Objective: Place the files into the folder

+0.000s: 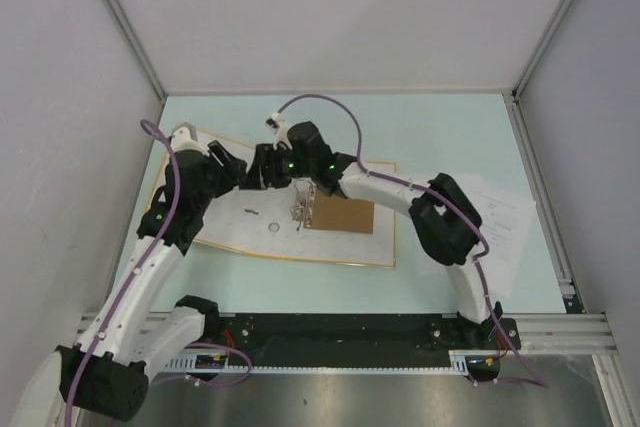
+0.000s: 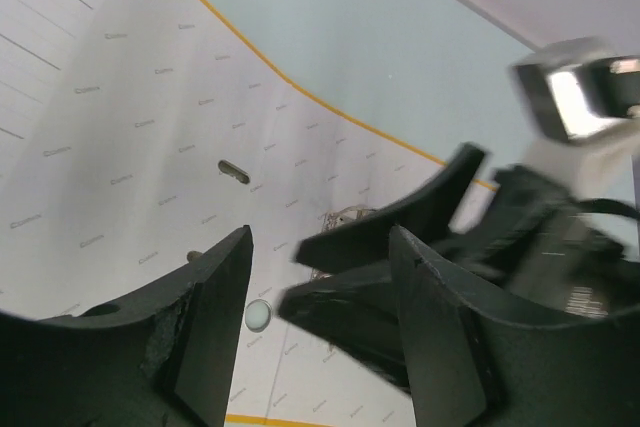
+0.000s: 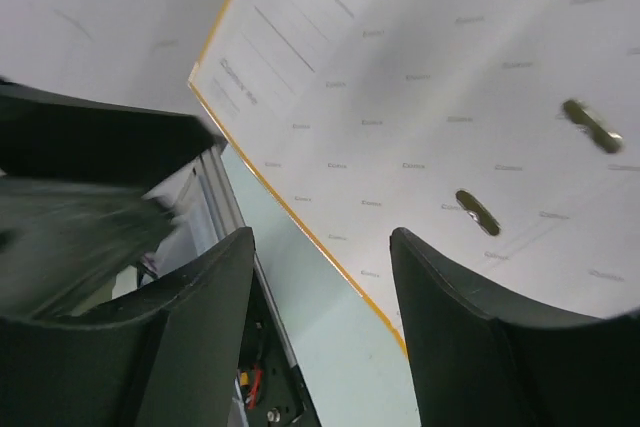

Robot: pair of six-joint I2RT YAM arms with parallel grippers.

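While left claw (image 2: 320,237) and right claw (image 3: 320,237) are gaping empty, I'm judging the files (image 1: 505,227) floppy, slick. I'm favouring an edge pinch.

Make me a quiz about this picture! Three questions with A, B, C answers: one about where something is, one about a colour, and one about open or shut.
1. Where do the paper sheets lie?
A. inside the folder
B. on the table, to the right of the folder
C. on the floor

2. What colour is the folder's rim?
A. green
B. purple
C. orange-yellow

3. How is the folder?
A. open and lying flat
B. shut
C. standing upright

Answers:
1 B: the top view shows the sheets on the table beside the folder, not in it.
2 C: an orange-yellow line runs round its whitish inside.
3 A: its inside and the ring clip face up.
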